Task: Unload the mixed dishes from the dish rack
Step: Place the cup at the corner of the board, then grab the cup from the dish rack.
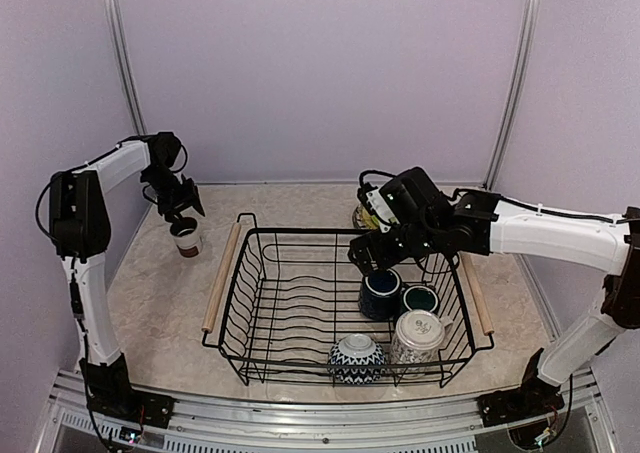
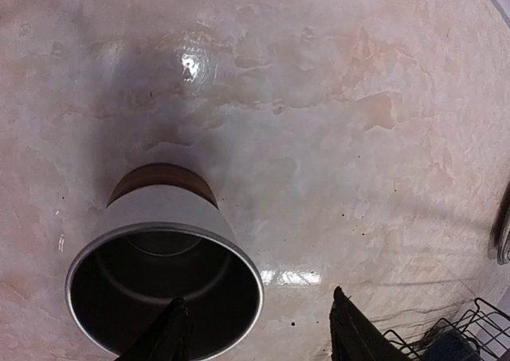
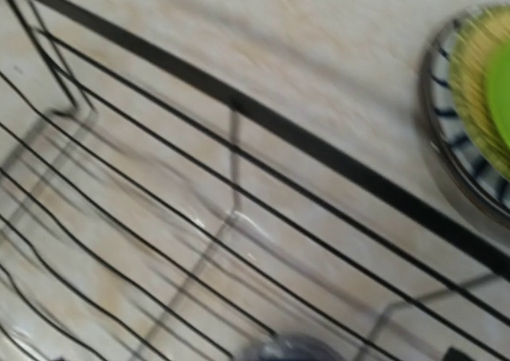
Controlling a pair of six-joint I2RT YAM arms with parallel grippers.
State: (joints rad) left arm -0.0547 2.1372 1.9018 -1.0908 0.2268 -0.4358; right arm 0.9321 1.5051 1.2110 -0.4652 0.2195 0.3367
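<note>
The dish rack [image 1: 236, 318] sits mid-table and holds a dark blue mug [image 1: 379, 293], a teal mug [image 1: 419, 299], a white patterned cup [image 1: 417, 335] and a blue-white patterned bowl [image 1: 356, 358]. My left gripper [image 1: 180, 213] is open over a white cup with a brown base [image 1: 187, 239], which stands on the table left of the rack. In the left wrist view one finger [image 2: 169, 335] is over the cup's mouth [image 2: 163, 289] and the other [image 2: 353, 337] is outside its rim. My right gripper [image 1: 371, 257] hovers above the dark blue mug; its fingers are open.
A stack of plates, lime-green on striped [image 3: 478, 106], lies on the table behind the rack, partly hidden by my right arm in the top view [image 1: 360, 216]. The rack's wooden handles [image 1: 220, 276] run along its left and right sides. Walls close in the table.
</note>
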